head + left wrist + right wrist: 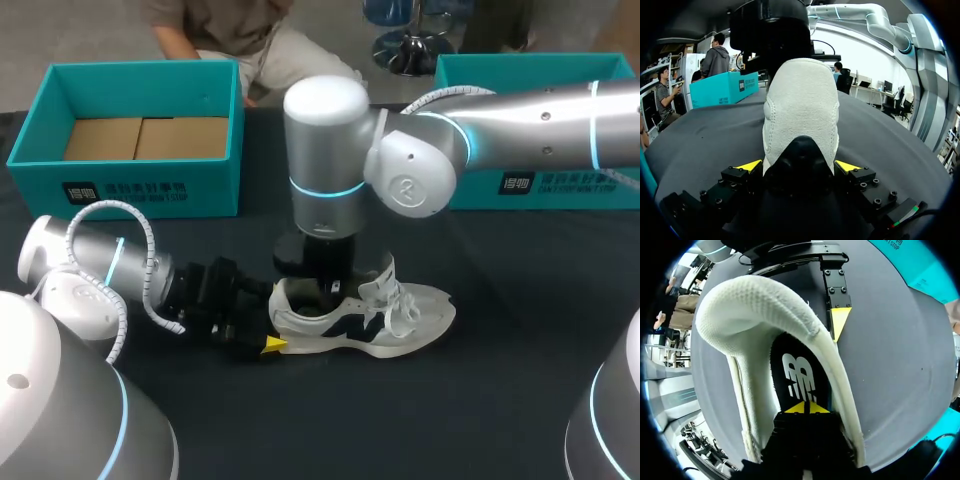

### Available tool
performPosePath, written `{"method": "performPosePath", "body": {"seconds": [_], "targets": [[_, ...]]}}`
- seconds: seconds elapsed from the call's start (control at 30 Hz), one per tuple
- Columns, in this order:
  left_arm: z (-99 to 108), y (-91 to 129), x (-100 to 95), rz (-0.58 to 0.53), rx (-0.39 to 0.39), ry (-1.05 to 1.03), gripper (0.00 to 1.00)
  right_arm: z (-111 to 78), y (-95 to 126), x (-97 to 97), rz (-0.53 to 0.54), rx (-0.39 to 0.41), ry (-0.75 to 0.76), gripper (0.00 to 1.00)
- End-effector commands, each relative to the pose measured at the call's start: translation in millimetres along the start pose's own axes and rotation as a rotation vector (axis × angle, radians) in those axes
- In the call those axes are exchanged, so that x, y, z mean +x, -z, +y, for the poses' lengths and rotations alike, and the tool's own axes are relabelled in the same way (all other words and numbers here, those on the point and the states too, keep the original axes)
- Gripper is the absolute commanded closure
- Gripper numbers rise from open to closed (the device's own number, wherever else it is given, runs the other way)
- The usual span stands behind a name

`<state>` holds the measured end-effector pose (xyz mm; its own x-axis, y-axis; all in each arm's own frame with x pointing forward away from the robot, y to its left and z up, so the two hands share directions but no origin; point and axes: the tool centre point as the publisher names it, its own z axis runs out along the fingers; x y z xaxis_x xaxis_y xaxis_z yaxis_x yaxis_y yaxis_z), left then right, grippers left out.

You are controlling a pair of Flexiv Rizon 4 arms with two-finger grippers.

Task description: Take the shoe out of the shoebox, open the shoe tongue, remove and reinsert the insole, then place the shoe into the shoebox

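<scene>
**Head view:** The shoe (pixel 400 315) stands upright on the table (pixel 500 390). The left gripper (pixel 268 338) lies low and level at the heel, judged to be there to steady the shoe. The right arm hangs vertical from a bent elbow, and the right gripper (pixel 325 288) is down inside the shoe's opening.

**Left wrist view:** The heel (pixel 800 100) sits between the fingers with one yellow tip against each flank. The hold is only as wide as the heel.

**Right wrist view:** The fingers are close together, with a hairline between the tips. They are set on the insole (pixel 799 372) inside the shoe (whether they pinch any of it cannot be told). The left arm's tip (pixel 839 322) shows ahead of them, outside the heel wall. Judgement: insole work is in hand.
</scene>
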<state>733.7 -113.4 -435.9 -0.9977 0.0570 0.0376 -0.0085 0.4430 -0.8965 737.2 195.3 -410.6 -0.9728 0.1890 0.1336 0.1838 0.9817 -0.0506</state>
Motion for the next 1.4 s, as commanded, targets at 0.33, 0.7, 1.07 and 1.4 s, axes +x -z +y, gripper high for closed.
{"method": "performPosePath", "body": {"seconds": [0.33,0.7,1.07,1.4], "targets": [[3,-4,0.6,0.001,-0.002,0.0,1.0,-3.7,-1,13.0,0.005,-0.002,-0.033,1.0],[3,-4,0.6,0.001,-0.002,0.0,1.0,-3.1,28,15.9,-0.015,-0.036,-0.029,1.0],[3,-4,0.6,0.001,-0.002,0.0,1.0,-7.4,56,13.4,-0.07,-0.028,-0.033,1.0],[3,-4,0.6,0.001,-0.002,0.0,1.0,-5.6,45,3.2,-0.06,-0.019,-0.028,1.0]]}}
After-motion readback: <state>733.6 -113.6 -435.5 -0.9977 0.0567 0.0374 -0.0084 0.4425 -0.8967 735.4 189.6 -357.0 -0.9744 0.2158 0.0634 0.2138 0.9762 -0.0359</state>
